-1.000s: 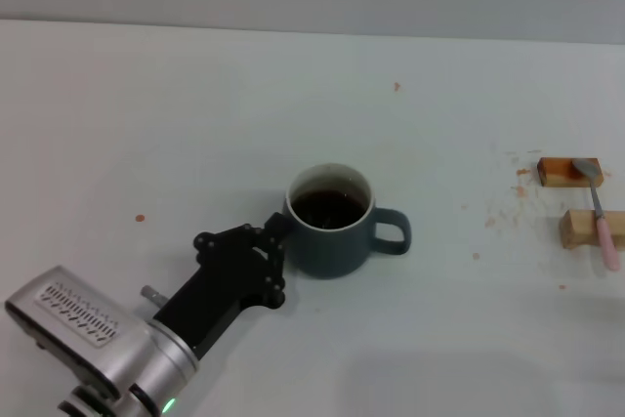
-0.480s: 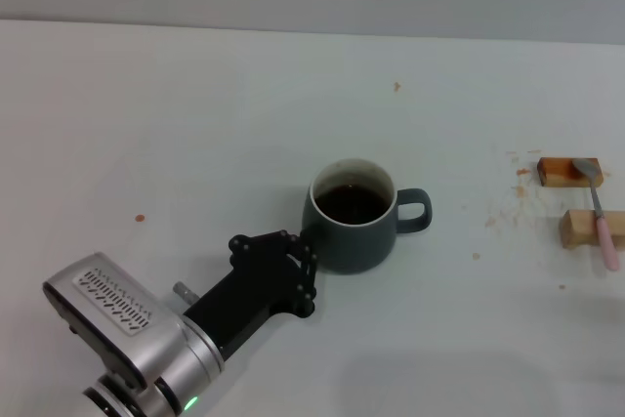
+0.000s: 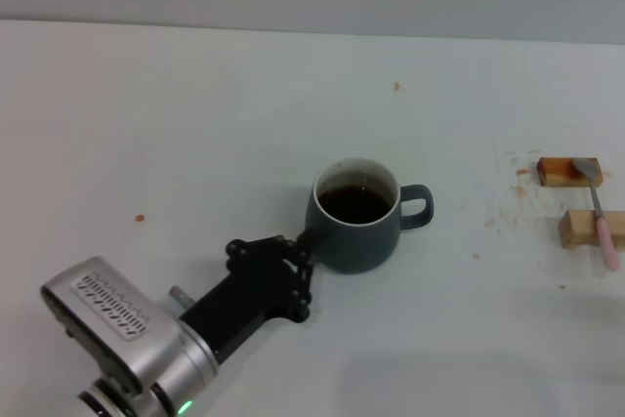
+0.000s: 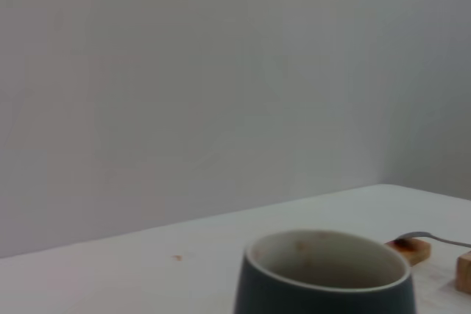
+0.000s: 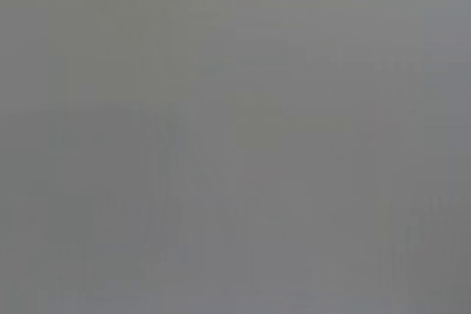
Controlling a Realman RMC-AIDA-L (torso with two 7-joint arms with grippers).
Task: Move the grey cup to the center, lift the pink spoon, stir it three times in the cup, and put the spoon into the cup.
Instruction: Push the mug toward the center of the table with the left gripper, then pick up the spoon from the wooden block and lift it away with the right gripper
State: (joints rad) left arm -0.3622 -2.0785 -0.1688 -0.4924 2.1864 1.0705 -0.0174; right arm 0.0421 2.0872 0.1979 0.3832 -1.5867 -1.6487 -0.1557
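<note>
From the head camera I see my left gripper low on the table, a matte black jointed linkage on a brushed silver wrist housing with a ribbed vent plate, its tip pressed up against the near-left side of the grey cup. Its fingers are shut, not pinched on the cup wall. The cup is a rounded, smooth-glazed dark blue-grey ceramic mug with a pale rim and a loop handle pointing away from the gripper, toward my right; dark brown liquid stands in it well below the rim. It stands upright near the middle of the white table, which is flat and matte with a few small orange-brown specks. In the left wrist camera the cup sits close ahead, showing its pale inner wall against a plain grey backdrop. Well apart from the cup, at the table's right edge, two small wooden blocks lie one behind the other: the nearer pale, the farther stained reddish-brown. The pink spoon rests across them, its silver metal bowl on the farther block and its slim pale pink handle over the nearer one. My right gripper shows nowhere; its wrist camera gives only flat grey.
</note>
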